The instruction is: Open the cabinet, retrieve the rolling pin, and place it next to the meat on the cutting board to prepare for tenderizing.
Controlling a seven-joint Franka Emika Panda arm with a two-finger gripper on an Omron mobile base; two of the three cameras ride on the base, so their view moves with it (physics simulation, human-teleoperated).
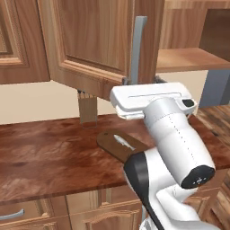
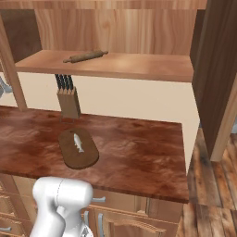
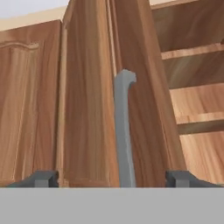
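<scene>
The cabinet's left door point(image 1: 96, 36) is swung out, and its grey bar handle point(image 3: 124, 131) stands between my fingertips point(image 3: 43, 178) with a gap on each side. My gripper point(image 3: 111, 179) is open and holds nothing; it sits at the handle's lower end point(image 1: 140, 81). The other door point(image 2: 217, 69) is open at the right. The rolling pin point(image 2: 85, 56) lies on the cabinet's bottom shelf point(image 2: 139, 67). On the counter, the meat point(image 2: 78, 142) rests on the oval cutting board point(image 2: 81, 161). The board point(image 1: 108, 143) and the meat point(image 1: 123, 142) lie just in front of my arm.
A wooden knife block point(image 2: 68, 102) with black-handled knives stands behind the board, under the shelf. The open left door hangs over that block point(image 1: 87, 108). Drawer fronts point(image 1: 27, 215) run below the counter edge. Wooden floor point(image 2: 217, 185) lies past the counter's right end.
</scene>
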